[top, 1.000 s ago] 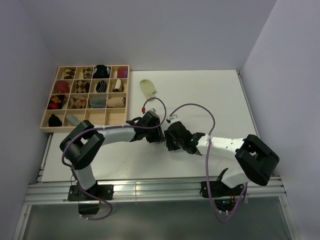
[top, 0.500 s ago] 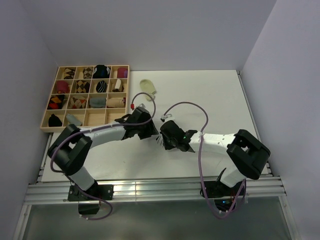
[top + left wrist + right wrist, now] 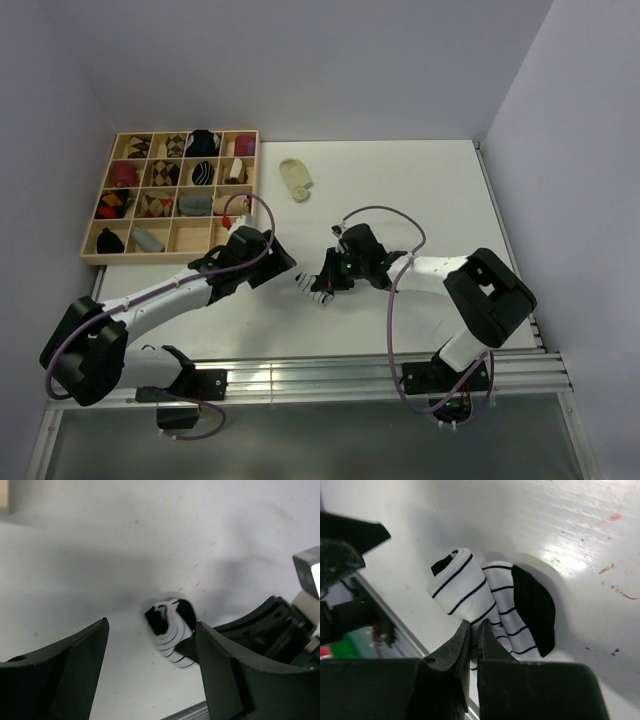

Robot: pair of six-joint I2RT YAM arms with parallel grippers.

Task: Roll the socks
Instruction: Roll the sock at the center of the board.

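Striped sock (image 3: 485, 600), white with thin black lines and black toe, half rolled, pinched by right end effector (image 3: 474, 635); left end effector (image 3: 152, 627) spread nearby.

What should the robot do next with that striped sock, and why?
Probably the right end effector, shut on the striped sock, should turn the rolled part over the flat black-tipped end: only part looks rolled, and the left end effector stands open, clear of it.

The left arm (image 3: 170, 292) and right arm (image 3: 430, 268) stretch low and inward, grippers close together. The left gripper (image 3: 283, 262) has its jaws spread wide — the right gripper (image 3: 327, 283) is pinched tight on the striped sock (image 3: 465, 587).
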